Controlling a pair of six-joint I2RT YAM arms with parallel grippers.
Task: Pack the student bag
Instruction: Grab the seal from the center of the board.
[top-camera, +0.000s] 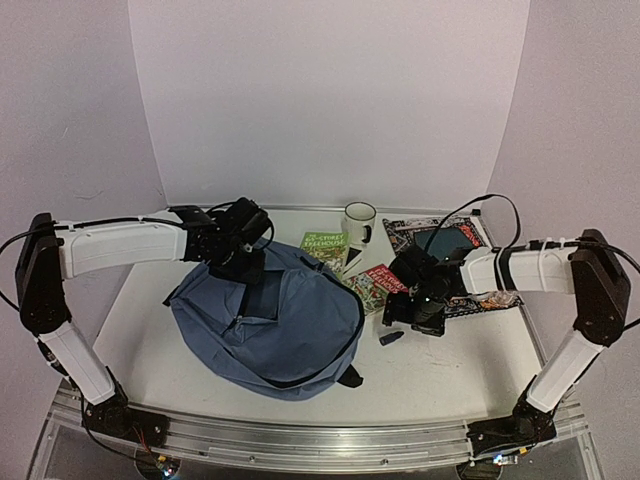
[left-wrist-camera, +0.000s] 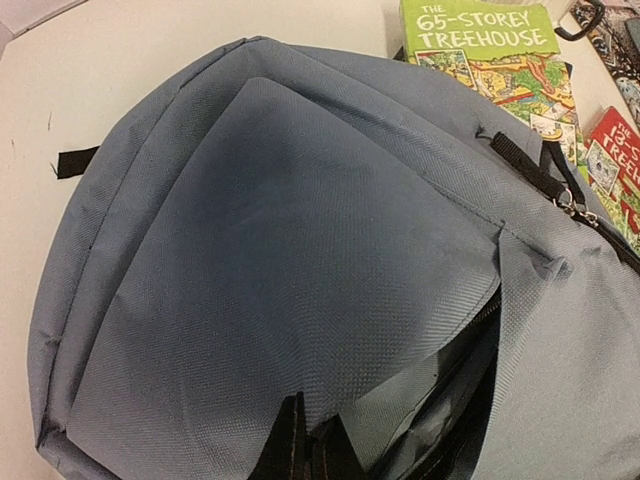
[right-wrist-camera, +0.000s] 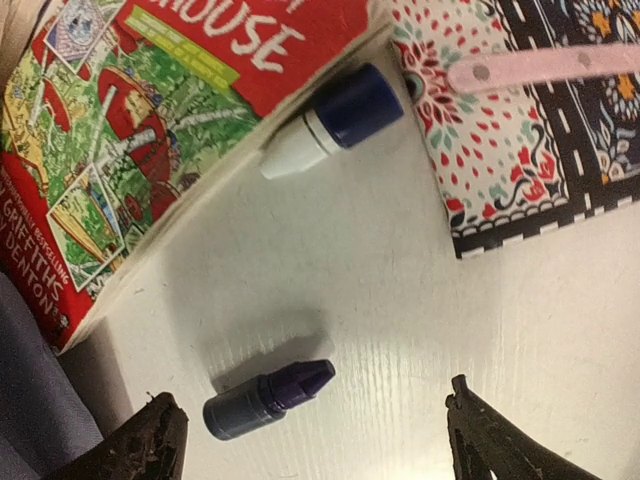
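Observation:
The student bag (top-camera: 265, 330), a large slate-blue backpack, lies on the left side of the table with its top towards the far side. My left gripper (top-camera: 240, 255) is at that top edge, shut on the bag's flap (left-wrist-camera: 300, 300). The flap is held up, so the dark lining (left-wrist-camera: 450, 410) shows in the gap. My right gripper (right-wrist-camera: 320, 440) hangs open to the right of the bag, just above the table. A small dark purple-tipped bottle (right-wrist-camera: 268, 398) lies on the table between its fingers, nearer the left one and touching neither.
A green Treehouse book (left-wrist-camera: 490, 40) and a red one (right-wrist-camera: 150, 120) lie by the bag's far right side. A blue-capped white tube (right-wrist-camera: 335, 120) rests against the red book. A patterned cloth (right-wrist-camera: 520, 140) with a pink strip (right-wrist-camera: 540, 65) lies further right. A white mug (top-camera: 359, 222) stands at the back.

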